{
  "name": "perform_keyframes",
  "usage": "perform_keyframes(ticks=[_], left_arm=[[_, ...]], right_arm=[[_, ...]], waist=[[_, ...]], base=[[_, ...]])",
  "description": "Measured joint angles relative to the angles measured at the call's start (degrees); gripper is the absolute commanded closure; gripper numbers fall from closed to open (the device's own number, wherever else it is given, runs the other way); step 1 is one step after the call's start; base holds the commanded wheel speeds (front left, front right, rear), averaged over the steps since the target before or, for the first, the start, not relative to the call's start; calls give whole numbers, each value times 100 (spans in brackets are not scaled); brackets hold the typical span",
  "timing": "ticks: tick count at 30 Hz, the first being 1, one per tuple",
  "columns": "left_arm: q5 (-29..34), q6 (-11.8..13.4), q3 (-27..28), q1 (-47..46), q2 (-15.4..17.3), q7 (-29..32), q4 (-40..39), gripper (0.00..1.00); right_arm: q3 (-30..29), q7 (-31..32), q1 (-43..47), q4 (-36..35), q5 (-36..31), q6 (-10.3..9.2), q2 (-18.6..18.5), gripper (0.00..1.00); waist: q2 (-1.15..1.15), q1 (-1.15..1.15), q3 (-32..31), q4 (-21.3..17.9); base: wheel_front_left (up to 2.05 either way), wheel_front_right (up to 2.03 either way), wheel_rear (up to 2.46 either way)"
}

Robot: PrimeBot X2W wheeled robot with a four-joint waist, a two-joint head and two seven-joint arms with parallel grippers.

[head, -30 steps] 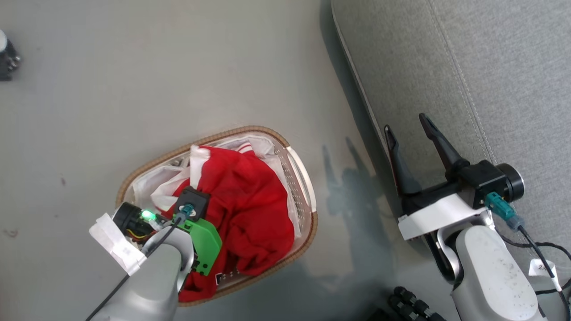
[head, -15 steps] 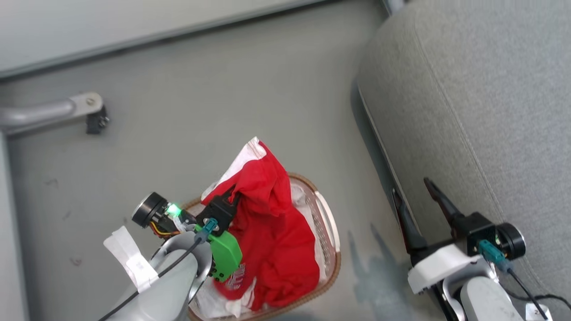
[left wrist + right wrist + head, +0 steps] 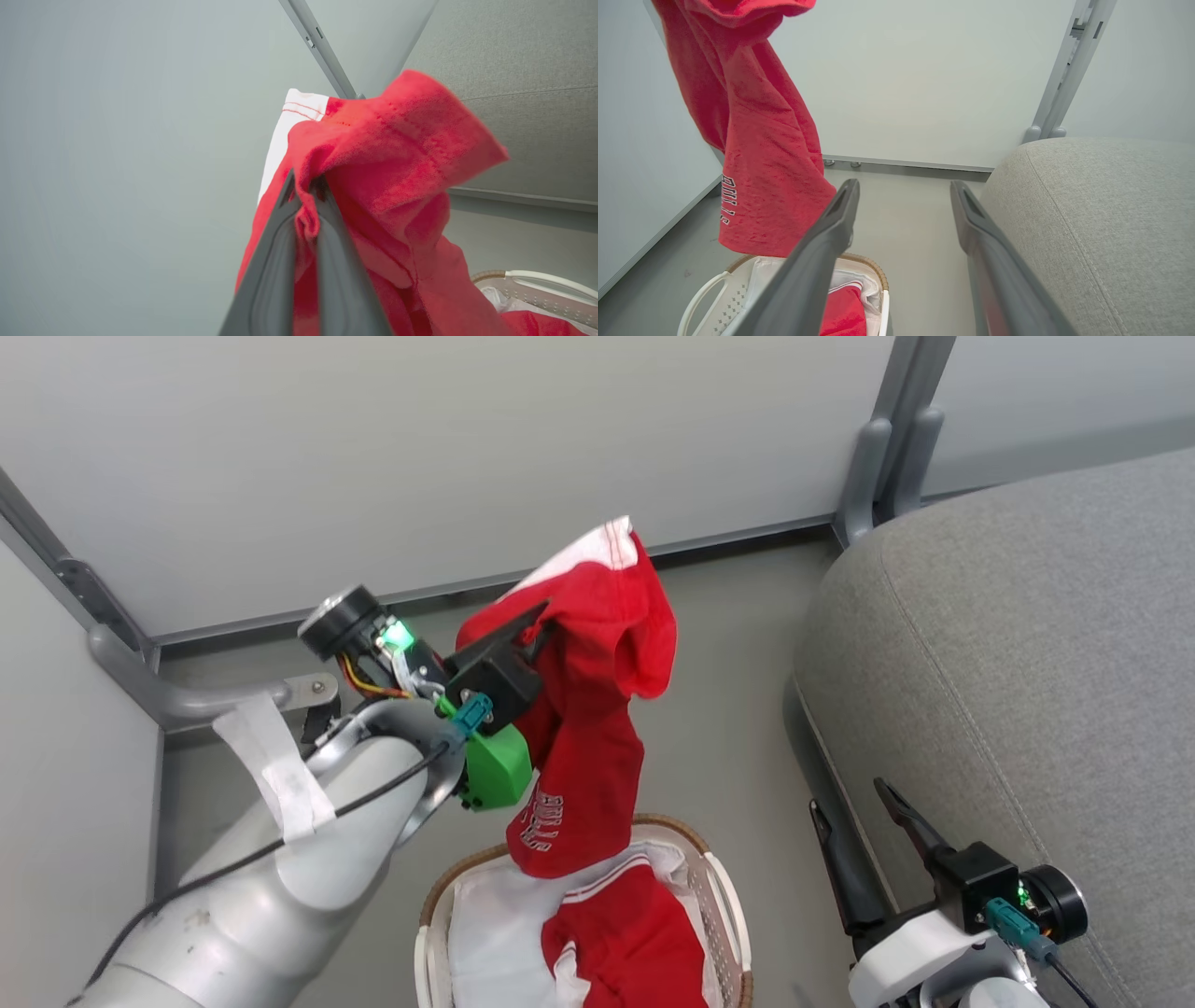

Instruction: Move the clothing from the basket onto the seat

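Red clothing (image 3: 588, 747), clamped by one thin fold in the left tool (image 3: 304, 183), may slip out short of the seat (image 3: 1027, 616); right tool (image 3: 850, 798) gapes.

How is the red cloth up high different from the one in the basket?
The lettered soft red garment hangs stretched long from the left tool; the white-trimmed red garment lies crumpled in the white perforated basket. The hanging garment is pinched, the basket garment untouched. Both are bright red.
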Motion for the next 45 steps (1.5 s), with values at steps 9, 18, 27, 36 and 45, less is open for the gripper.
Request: perform_keyframes(ticks=[9, 18, 27, 36, 45], left_arm=[[-430, -1, -336, -1083, 305, 271, -352, 100], [-641, -2, -572, -1681, 294, 301, -441, 100], [-901, -4, -1007, -1940, 240, 260, -602, 100], [-1076, -5, -1333, -2037, 176, 196, -856, 100], [-1289, 1, -1340, -2041, 123, 167, -1000, 100]], right_arm=[[338, 0, -119, -249, 65, 0, 1, 0], [846, 0, -598, -363, 113, 0, 0, 0], [1284, -1, -1557, 388, -9, 0, -5, 0], [2060, -5, -2593, 1750, 256, 0, -2, 0], [2717, -5, -3336, 2274, 661, 1, 0, 33]], waist=[[0, 0, -439, 73], [0, 0, -503, 100], [0, 0, -513, 320], [0, 0, -540, 506], [0, 0, -513, 567]], base=[[0, 0, 0], [0, 0, 0], [0, 0, 0], [0, 0, 0], [0, 0, 0]])
